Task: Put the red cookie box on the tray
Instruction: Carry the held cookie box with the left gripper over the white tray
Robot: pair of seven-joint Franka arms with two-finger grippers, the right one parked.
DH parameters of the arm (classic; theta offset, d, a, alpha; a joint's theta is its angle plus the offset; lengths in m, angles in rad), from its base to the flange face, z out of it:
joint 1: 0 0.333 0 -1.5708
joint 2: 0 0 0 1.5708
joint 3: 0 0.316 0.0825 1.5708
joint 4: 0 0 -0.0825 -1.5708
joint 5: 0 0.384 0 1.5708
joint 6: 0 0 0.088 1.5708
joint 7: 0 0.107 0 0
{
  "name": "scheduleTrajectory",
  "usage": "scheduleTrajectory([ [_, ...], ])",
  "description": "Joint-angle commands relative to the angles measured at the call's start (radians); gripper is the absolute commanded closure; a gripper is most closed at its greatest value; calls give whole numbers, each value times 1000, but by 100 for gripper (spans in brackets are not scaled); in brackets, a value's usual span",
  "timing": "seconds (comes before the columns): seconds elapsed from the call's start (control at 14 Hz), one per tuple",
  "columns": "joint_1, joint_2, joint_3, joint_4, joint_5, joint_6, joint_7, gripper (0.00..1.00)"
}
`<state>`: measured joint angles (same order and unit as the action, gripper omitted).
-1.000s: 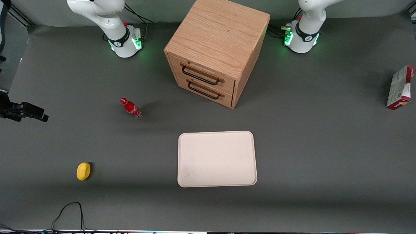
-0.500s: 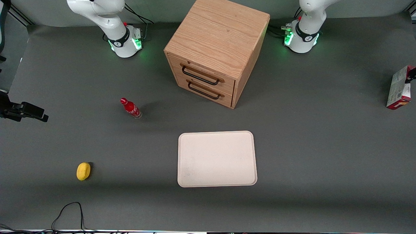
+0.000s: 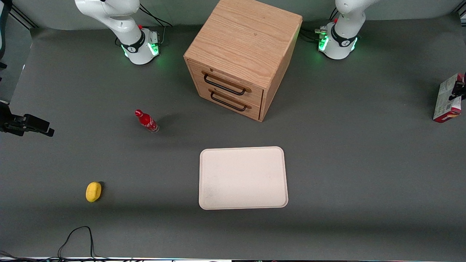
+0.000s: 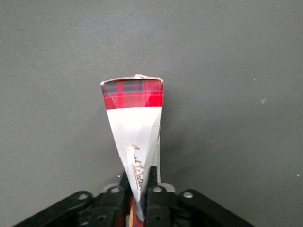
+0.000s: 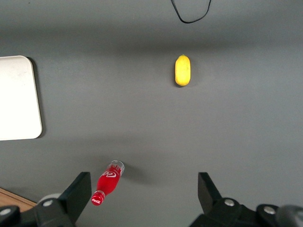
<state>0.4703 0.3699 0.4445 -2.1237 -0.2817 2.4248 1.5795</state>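
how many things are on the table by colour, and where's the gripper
red: 2, red cookie box and bottle
yellow: 1, lemon-like fruit
cream-white: 1, tray
wood: 1, drawer cabinet
total: 5
gripper shut on the box's top edge at the working arm's end.

Claw [image 4: 140,191] clamped, low over table

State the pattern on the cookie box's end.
Red tartan plaid on the red cookie box, clearest in the left wrist view, above the gripper.
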Motion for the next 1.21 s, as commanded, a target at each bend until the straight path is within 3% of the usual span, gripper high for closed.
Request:
scheduleTrajectory([
  [0.0,7,6,-26,16,-27,19,17,100],
  [0.21,-4,-20,-78,68,-7,-6,-74,100],
  [0.36,-7,-64,-130,111,57,-65,-187,100],
  [0.71,-59,-140,-337,402,275,-477,-709,100],
  [0.93,-114,-131,-475,614,314,-715,-1029,100],
  [1.14,-171,-128,-616,682,323,-799,-1388,100],
])
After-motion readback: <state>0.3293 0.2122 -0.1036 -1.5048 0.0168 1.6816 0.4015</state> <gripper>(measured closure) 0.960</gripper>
